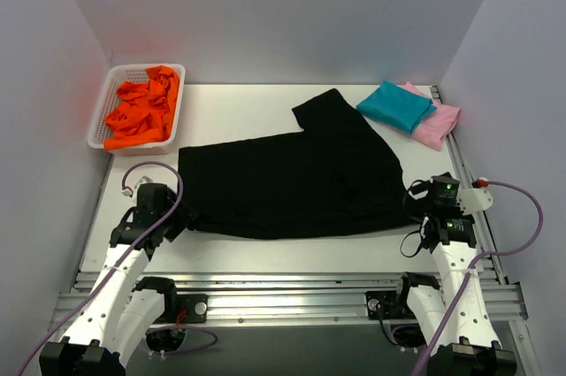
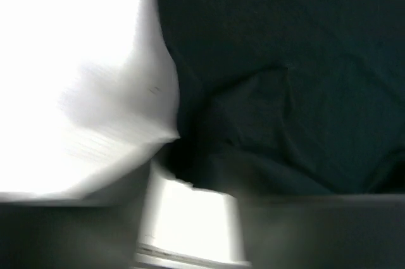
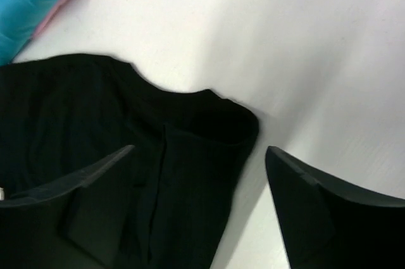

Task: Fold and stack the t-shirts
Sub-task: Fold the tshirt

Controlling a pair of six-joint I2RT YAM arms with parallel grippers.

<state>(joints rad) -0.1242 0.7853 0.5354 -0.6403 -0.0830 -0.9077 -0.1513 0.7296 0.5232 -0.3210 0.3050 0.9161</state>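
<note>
Centrally, the black t-shirt (image 1: 292,186) is seen spread flat across the middle of the table (image 1: 248,111), folded into a long band running from the left side to the right side, with one sleeve reaching toward the far edge; the teal t-shirt (image 1: 395,104) is laid folded on top of the pink t-shirt (image 1: 439,122) at the far right corner, apart from the black one; a white basket (image 1: 100,111) holding crumpled orange cloth (image 1: 141,111) is placed at the far left corner.

The right gripper (image 3: 199,150) is held low at the right end of the black t-shirt, its fingers (image 3: 95,177) spread wide and closed on nothing; one finger is seen above the cloth and the other above bare table, with the shirt's edge lying between them.

The left gripper (image 1: 172,215) is found at the near left corner of the black t-shirt; its wrist view is badly blurred, only dark cloth and pale table being made out, so whether its fingers are wide, narrow or gripping cloth cannot be told.
</note>
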